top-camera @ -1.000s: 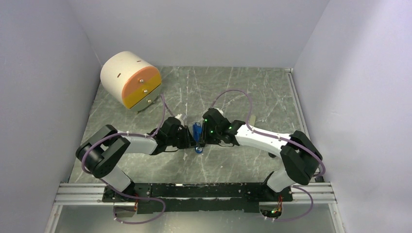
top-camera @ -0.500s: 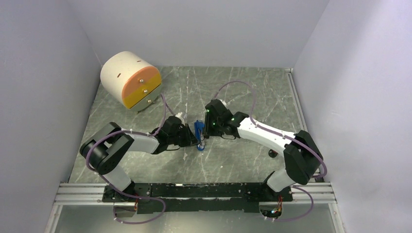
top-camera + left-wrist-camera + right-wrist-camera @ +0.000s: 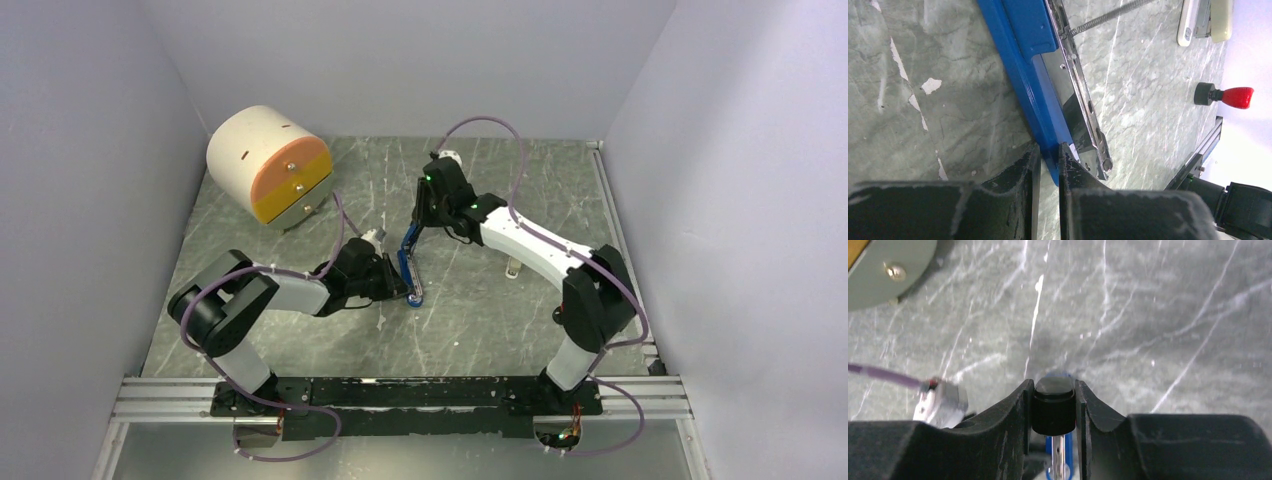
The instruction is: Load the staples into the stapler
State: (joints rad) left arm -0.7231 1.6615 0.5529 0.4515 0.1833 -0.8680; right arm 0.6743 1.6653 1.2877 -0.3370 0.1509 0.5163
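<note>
The blue stapler (image 3: 408, 262) lies open in the middle of the table, one end on the surface and the other raised. My left gripper (image 3: 400, 287) is shut on the near end of its blue base (image 3: 1023, 65); the left wrist view shows the metal channel (image 3: 1083, 95) and a stretched spring (image 3: 1108, 17). My right gripper (image 3: 418, 222) is shut on the black end of the stapler's inner arm (image 3: 1053, 412) and holds it up toward the back. The staples and their box are out of view.
A white and orange drum-shaped drawer unit (image 3: 268, 165) stands at the back left. A pale beige bar (image 3: 512, 262) lies right of the stapler, also in the left wrist view (image 3: 1220, 20). A red-capped black cylinder (image 3: 1225, 95) lies near the front rail.
My right gripper has moved up and toward the back with the black arm end in it, swinging the stapler open. My left gripper has stayed on the blue base.
</note>
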